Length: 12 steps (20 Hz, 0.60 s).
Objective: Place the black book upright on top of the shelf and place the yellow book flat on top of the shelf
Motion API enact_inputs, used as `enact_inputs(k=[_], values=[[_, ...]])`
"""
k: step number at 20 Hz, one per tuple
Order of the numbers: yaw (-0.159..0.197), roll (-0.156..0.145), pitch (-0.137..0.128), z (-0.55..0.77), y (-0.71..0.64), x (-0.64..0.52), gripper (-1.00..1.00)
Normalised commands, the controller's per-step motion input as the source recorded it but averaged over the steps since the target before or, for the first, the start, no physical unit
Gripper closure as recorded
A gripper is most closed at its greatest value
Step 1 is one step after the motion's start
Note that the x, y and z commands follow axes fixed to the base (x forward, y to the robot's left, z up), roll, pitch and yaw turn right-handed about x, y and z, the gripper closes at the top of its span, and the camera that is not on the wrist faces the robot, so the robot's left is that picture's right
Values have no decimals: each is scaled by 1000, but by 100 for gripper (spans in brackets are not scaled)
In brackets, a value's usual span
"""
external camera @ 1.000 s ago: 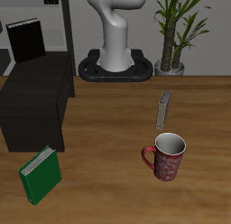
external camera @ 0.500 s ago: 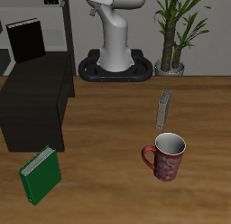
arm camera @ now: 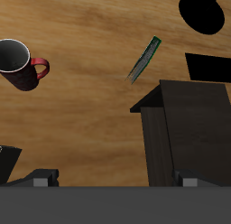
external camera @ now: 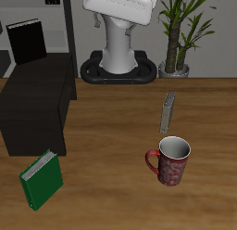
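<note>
While the gripper (arm camera: pixel 115 180) hangs high over the back of the desk (external camera: pixel 111 178), close above the robot's base, its two fingers (arm camera: pixel 41 178) are spread wide with nothing between them. It carries no book, so I judge that no grasp has begun and the arm is only at the reaching stage.

Below it, in the wrist view, the shelf (external camera: pixel 35 108) shows as a large black box along one side edge of the desk, its flat top bare where it can be seen. The black book (external camera: pixel 25 39) stands upright at the shelf's far back edge, beside the grey posts of a rack (external camera: pixel 69 25). Whether it rests on the shelf top or on something behind it I cannot tell.

The yellow book (external camera: pixel 168 111) stands on edge out on the bare desk, well apart from the shelf, between the robot's base and a red mug (external camera: pixel 170 160) that sits nearer the front edge. A green book (external camera: pixel 41 179) leans in front of the shelf near the front edge; it is no part of the job.

The yellow book clearly remains to be moved. Fetching it would call for lowering the spread fingers astride its thin spine, closing on the covers, then turning it flat before setting it on the shelf top. The mug is near enough to need care.
</note>
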Motion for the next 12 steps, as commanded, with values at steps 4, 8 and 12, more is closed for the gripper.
enact_inputs(k=[4,8,12], values=[[-27,22,65,-373,275,422,-100],[6,25,48,-421,304,293,-100],[-33,60,64,-489,508,137,-100]])
